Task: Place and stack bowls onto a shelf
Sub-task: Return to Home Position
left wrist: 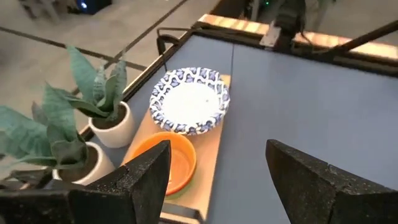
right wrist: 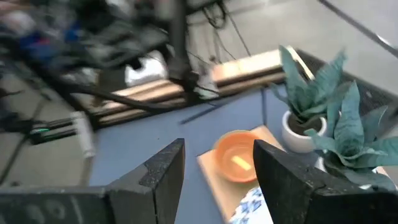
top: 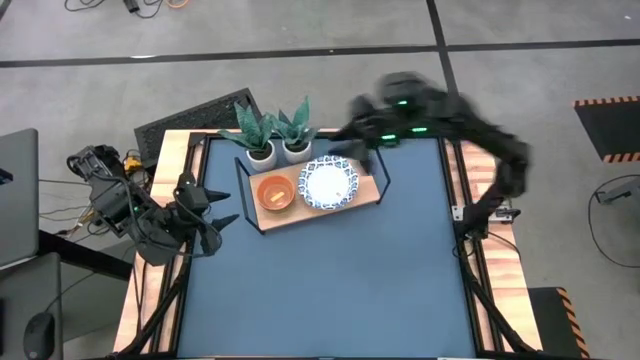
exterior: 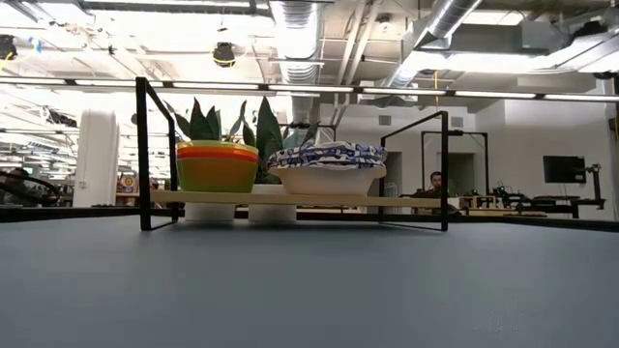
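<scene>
The shelf (top: 372, 192), a light wooden board in a black wire frame, stands at the table's far middle. On it sit a stack of plain coloured bowls (top: 275, 192) with an orange one on top (exterior: 217, 166) and a stack of white bowls with blue patterned rims (top: 328, 184) (exterior: 327, 166). My left gripper (top: 215, 225) (left wrist: 217, 180) hovers open near the table's left edge, pointing toward the shelf. My right gripper (right wrist: 217, 168) is open and empty, raised above the shelf's far right corner; it shows blurred in the high view (top: 355, 145).
Two white plant pots (top: 260, 152) (top: 296, 150) with green leaves stand just behind the shelf. The blue tabletop (top: 330, 290) spreads bare in front of it. A laptop (top: 15, 200) and cables lie off the table's left. A person (exterior: 437, 184) sits far behind.
</scene>
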Robot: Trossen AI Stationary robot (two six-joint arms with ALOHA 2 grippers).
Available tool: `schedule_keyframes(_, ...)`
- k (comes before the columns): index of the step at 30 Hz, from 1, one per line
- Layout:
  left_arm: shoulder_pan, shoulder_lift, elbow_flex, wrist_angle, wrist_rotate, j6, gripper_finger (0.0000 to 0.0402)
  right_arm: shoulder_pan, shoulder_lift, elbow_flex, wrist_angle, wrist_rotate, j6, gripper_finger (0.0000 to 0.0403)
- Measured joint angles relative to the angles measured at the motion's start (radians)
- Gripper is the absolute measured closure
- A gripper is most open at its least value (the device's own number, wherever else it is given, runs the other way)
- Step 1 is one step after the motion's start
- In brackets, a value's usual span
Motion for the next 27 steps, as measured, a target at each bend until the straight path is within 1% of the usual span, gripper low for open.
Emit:
schedule_keyframes(2,0.0,-0.001,0.0,0.03,-0.015,0.0,0.0154,0.017,-0.087,0.002,-0.032,0.027,0.014,0.0188)
schedule_keyframes(3,0.0,-0.001,0.0,0.048,-0.046,-0.001,0.0154,0.03,-0.128,0.002,-0.041,0.048,0.008,0.0187)
schedule_keyframes(7,0.0,-0.008,0.0,0.122,-0.185,0.119,0.0154,0.127,-0.257,0.001,-0.018,0.061,-0.073,0.0188)
schedule_keyframes(9,0.0,-0.038,-0.001,0.151,-0.208,0.142,0.0154,0.182,-0.316,-0.008,-0.042,0.068,-0.091,0.0188)
schedule_keyframes(10,0.0,-0.063,-0.001,0.157,-0.209,0.146,0.0154,0.213,-0.35,-0.027,-0.054,0.1,-0.097,0.0188)
schedule_keyframes(12,0.0,-0.126,0.0,0.172,-0.199,0.153,0.0154,0.27,-0.433,-0.1,-0.06,0.209,-0.1,0.0188)
schedule_keyframes(14,0.0,-0.193,0.0,0.197,-0.15,0.192,0.0154,0.317,-0.518,-0.209,-0.046,0.323,-0.084,0.0188)
schedule_keyframes(16,0.0,-0.262,0.0,0.257,-0.07,0.264,0.0154,0.354,-0.613,-0.348,-0.001,0.393,-0.06,0.0188)
schedule_keyframes(18,0.0,-0.335,-0.001,0.349,0.034,0.373,0.0154,0.384,-0.705,-0.506,0.073,0.42,-0.051,0.0188)
schedule_keyframes(20,0.0,-0.401,-0.001,0.431,0.105,0.466,0.0154,0.404,-0.798,-0.669,0.168,0.424,-0.049,0.0188)
schedule_keyframes(23,0.0,-0.474,-0.004,0.498,0.121,0.549,0.0154,0.414,-0.947,-0.929,0.367,0.43,-0.034,0.0188)
schedule_keyframes(27,0.0,-0.553,-0.083,0.522,0.13,0.606,0.0154,0.406,-1.156,-1.237,0.589,0.441,0.027,0.0188)
